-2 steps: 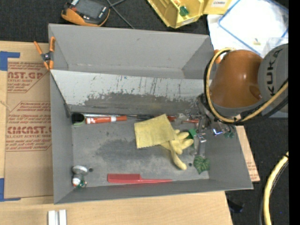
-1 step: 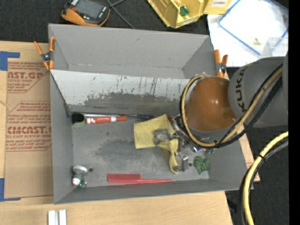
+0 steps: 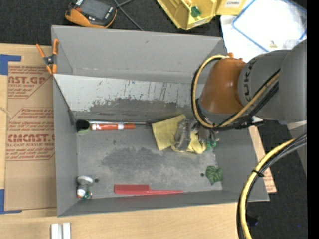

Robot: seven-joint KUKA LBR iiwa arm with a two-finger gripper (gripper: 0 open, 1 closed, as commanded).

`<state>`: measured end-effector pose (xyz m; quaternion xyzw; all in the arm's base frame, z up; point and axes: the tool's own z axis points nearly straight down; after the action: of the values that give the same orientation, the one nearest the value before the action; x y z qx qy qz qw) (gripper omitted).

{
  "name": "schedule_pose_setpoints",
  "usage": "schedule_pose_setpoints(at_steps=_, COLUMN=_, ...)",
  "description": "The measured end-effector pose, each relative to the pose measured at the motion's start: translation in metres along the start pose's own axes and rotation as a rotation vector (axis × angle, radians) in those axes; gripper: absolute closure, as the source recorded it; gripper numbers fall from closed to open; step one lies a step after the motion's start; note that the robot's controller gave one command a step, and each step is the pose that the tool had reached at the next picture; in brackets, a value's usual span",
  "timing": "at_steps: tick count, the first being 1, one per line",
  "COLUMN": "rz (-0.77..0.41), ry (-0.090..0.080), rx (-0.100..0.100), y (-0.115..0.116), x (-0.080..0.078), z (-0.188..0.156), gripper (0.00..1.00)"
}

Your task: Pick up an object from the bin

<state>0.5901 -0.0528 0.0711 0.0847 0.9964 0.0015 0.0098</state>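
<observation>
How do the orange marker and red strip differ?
Colour: the orange marker has a white band and a black cap; the red strip is plain red.
Place: the marker lies along the far wall, the strip near the front wall.
Shape: the marker is a round barrel, the strip flat and thin.
Both lie flat, running left to right.

You're in a robotics lab: industrial arm [image 3: 259, 88] over a scuffed grey bin [image 3: 129, 158]; beyond the gripper [image 3: 185, 136], outside the bin, yellow parts box [image 3: 187, 1] and cabled handheld unit [image 3: 91, 11].
</observation>
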Motion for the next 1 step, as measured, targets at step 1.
schedule_pose_setpoints(at_steps=1, rz=0.000, ry=0.000, rx=0.000, y=0.0000, x=0.0000, z=0.0000, gripper=1.00)
